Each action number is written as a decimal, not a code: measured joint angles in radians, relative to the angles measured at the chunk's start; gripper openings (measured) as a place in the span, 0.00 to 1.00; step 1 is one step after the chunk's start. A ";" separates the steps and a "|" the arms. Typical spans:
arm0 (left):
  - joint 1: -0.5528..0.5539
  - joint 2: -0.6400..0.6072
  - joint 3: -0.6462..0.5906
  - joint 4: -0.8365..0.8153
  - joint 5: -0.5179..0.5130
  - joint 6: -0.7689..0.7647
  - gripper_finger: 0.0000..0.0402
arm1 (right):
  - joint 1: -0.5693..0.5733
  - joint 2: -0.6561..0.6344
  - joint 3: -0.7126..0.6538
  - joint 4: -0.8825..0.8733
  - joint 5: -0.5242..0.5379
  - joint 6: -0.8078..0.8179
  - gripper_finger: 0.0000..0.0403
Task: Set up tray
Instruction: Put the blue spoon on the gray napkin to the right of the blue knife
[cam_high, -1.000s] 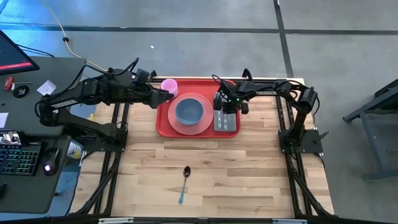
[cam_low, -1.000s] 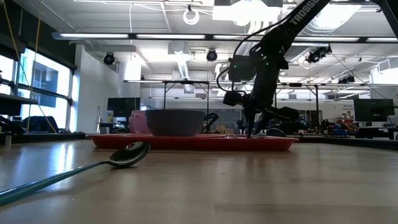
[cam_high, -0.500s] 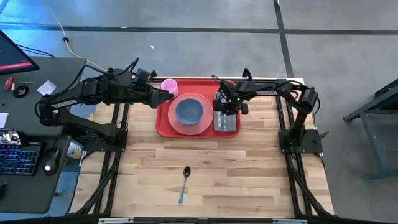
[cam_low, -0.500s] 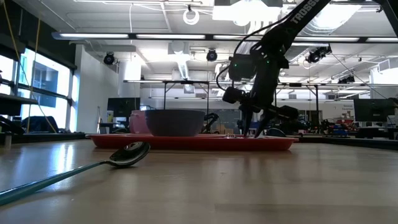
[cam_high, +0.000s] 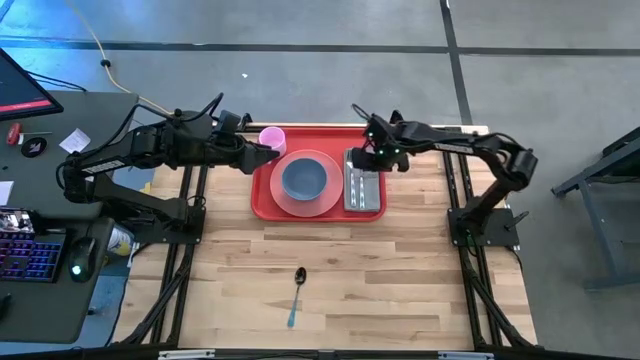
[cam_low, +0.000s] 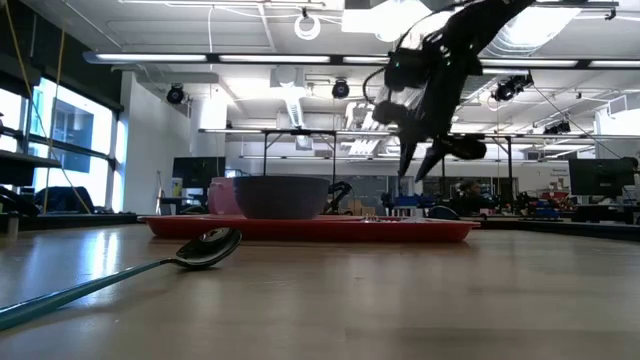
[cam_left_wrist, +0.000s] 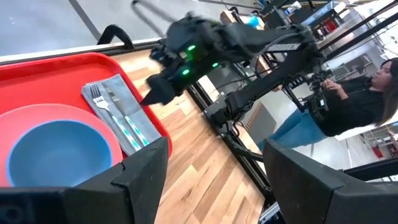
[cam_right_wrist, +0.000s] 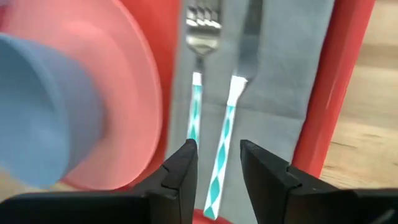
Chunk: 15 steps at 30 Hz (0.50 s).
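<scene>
Nearest the front edge of the table (cam_high: 400, 290), the teal-handled spoon (cam_high: 296, 291) lies alone on the bare wood, bowl pointing toward the far side, well apart from everything else. To me that's the piece left to place.

Further back, the tray (cam_high: 262, 200) sits at the far middle of the table, long axis running left to right, flat on the wood. On it: the pink plate (cam_high: 335, 195) with the blue bowl (cam_high: 303, 179) on top, and on the right end a grey napkin (cam_high: 352, 200) carrying the fork (cam_right_wrist: 198, 74) and knife (cam_right_wrist: 239, 81) side by side, handles toward the near edge, tips pointing far.

What just changed: a second ago the right gripper (cam_high: 378, 158) was down low over the napkin, fingers nearly closed. Now it's lifted up and back toward the far right corner of the tray, fingers parted a bit and holding nothing. The cutlery stays lying on the napkin, so that drop-off looks finished.

The pink cup (cam_high: 272, 137) stands at the far left corner of the tray. The left gripper (cam_high: 272, 156) hovers just beside it, over the tray's left edge, fingers spread wide and empty, same as a second ago.
</scene>
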 joint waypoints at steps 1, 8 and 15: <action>0.000 0.000 0.000 -0.007 0.000 0.000 0.73 | 0.001 -0.020 0.000 0.000 0.004 -0.011 0.28; 0.000 0.006 0.000 -0.123 0.000 -0.012 0.73 | 0.043 -0.160 0.000 0.001 0.036 -0.070 0.28; -0.016 0.022 0.000 -0.209 0.010 -0.069 0.73 | 0.110 -0.243 0.000 0.007 0.036 -0.194 0.28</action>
